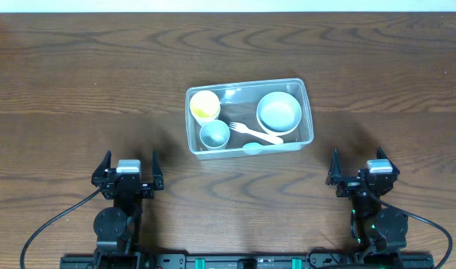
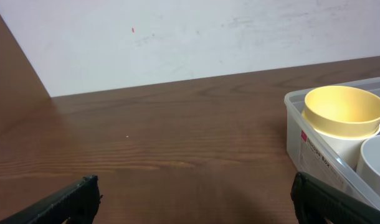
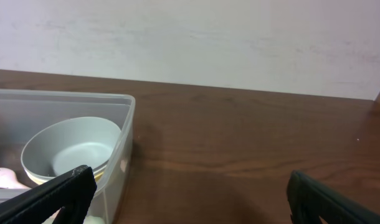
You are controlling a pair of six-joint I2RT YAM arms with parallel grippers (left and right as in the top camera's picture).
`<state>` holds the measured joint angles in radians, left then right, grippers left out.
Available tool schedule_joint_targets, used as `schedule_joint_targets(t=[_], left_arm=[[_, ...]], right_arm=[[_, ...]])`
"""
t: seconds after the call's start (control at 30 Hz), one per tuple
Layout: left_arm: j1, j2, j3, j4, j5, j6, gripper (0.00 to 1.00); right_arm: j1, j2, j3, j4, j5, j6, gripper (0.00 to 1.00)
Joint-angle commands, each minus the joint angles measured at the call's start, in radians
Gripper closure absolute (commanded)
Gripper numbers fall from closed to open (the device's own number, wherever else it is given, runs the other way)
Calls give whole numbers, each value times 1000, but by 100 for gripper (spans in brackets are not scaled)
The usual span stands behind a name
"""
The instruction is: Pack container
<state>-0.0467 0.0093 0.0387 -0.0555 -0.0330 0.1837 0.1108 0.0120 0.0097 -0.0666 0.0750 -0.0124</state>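
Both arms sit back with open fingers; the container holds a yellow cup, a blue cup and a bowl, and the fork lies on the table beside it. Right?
No: the fork lies inside the container, next to the blue cup, not outside it. The overhead view shows this. The rest is right.

Clear glossy plastic container (image 1: 306, 119) on grained wood table (image 1: 78, 90)

left end effector (image 1: 131, 161), right end effector (image 1: 357, 161), spread
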Motion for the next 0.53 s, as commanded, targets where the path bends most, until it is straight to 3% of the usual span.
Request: schedule_joint_targets(t=[0.0,0.5], left_arm=[[5,-5,-35,-13,-1,-8,2],[5,-5,-35,-14,-1,-8,2]], right_arm=[[7,-7,-4,-2,-4,-15,1],[7,-7,-4,-2,-4,-15,1]])
